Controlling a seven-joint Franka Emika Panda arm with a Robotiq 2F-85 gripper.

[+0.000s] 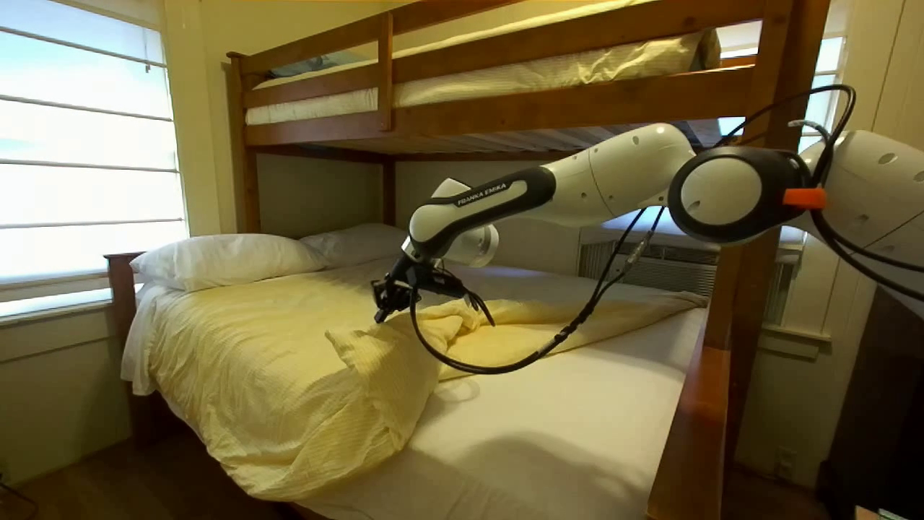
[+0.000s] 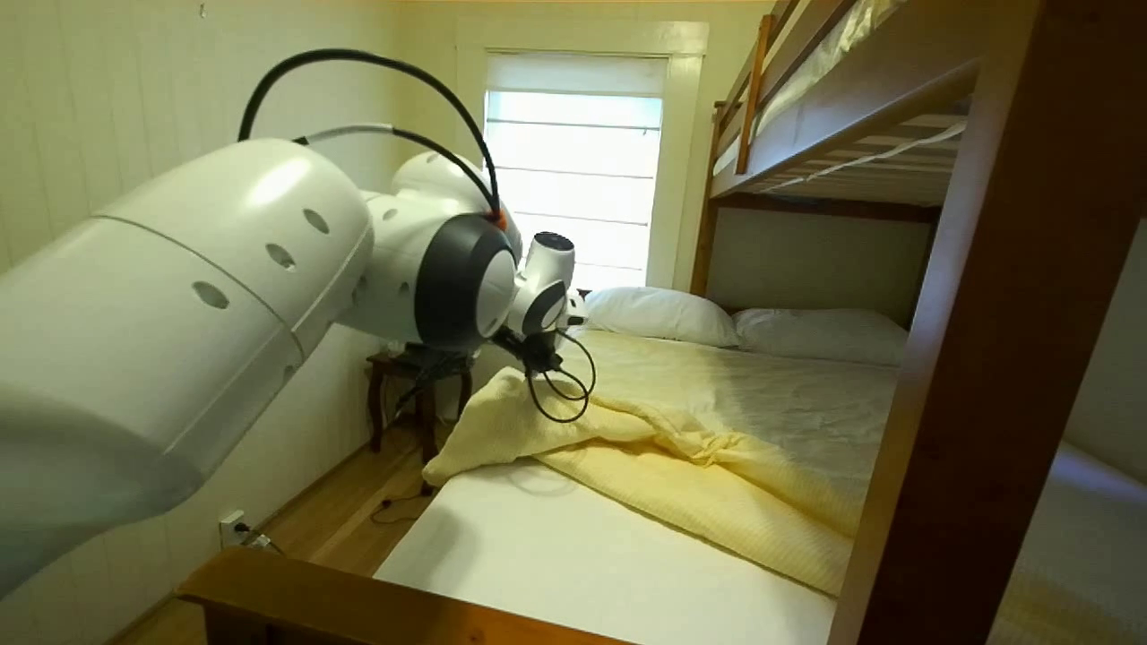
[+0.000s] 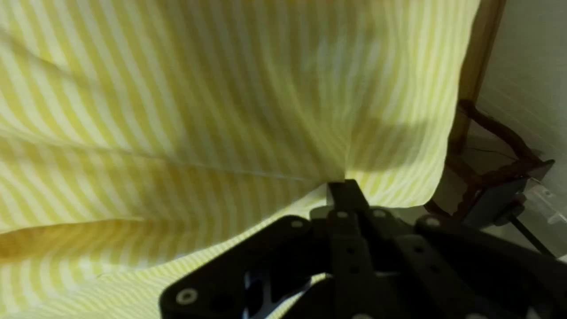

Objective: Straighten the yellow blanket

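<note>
"How far along are you with the straightening?"

"About halfway, I'd judge. The yellow blanket [image 1: 245, 375] lies across the left and centre of the frame in an exterior view, fairly flat in its upper part though wrinkled, one side hanging down at lower left"

"And what's left?"

"The white sheet [image 1: 563, 419] is bare at lower right there, so I reckon the blanket must come down over it. Its lower part is turned back in a rumpled fold [image 2: 676, 434], slanting from the centre toward the lower right in an exterior view"

"And your tool [image 3: 346, 184]?"

"Just below and right of centre in the wrist view, closed down on a pinch of the blanket, creases running in to that spot. I can't tell how firm my hold is. That piece wants drawing out, then smoothing"
</note>
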